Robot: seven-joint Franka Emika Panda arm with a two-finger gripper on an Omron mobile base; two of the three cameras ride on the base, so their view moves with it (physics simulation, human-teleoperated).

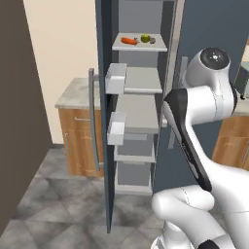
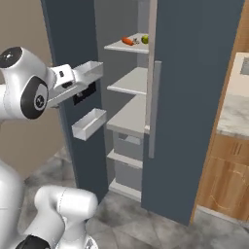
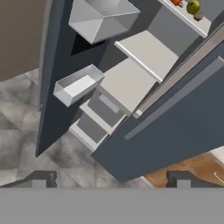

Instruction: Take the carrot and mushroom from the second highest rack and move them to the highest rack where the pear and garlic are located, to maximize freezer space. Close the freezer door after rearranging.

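1. Left base view: the orange carrot [image 1: 129, 41] lies on the pale top rack [image 1: 141, 47] at 12 o'clock beside the green pear [image 1: 145, 38]; likely relocated already.
2. Right base view: the dark-blue freezer door [image 2: 73, 73] stands open over the grey tiled floor [image 2: 146, 228].
3. Hand view: the gripper [image 3: 111, 178] appears spread wide and empty, fingertips [image 3: 41, 178] at 6 o'clock.

carrot [image 1: 129, 41] lying flat on top rack [image 1: 138, 47], left part; pear [image 1: 145, 38] beside it; freezer door [image 1: 103, 121] open.
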